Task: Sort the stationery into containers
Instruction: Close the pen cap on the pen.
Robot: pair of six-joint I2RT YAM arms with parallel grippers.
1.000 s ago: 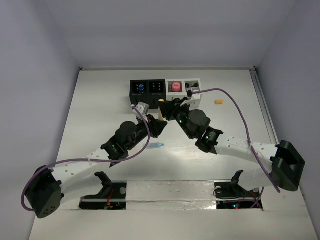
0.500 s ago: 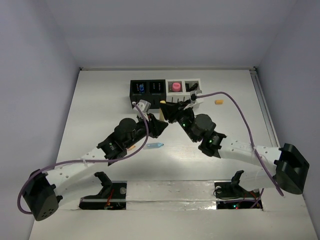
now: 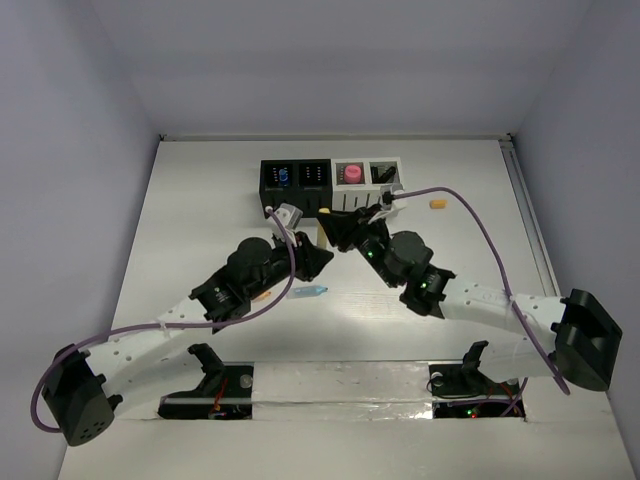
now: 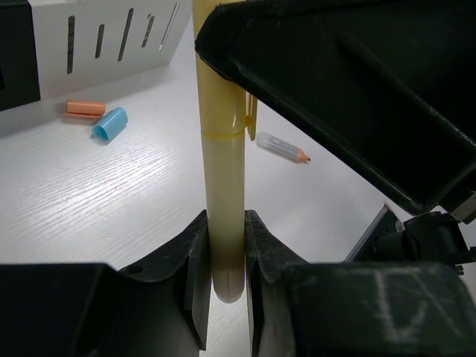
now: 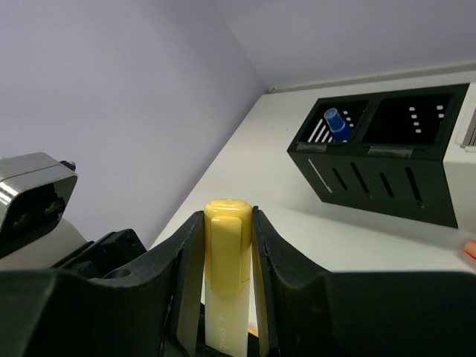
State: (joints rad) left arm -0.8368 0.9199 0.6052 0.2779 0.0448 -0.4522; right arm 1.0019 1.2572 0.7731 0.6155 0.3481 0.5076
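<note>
Where both outstretched arms (image 3: 170, 322) meet, left end effector (image 4: 223, 256) and right end effector (image 5: 227, 249) pinch one yellow pen (image 4: 222, 171)

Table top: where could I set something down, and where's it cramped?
Barest is the table left of the containers, out to its edge, and the strip right of the small orange piece. Crowded: in front of the containers, where the left gripper and right gripper both clamp a yellow highlighter, a blue piece nearby.
</note>
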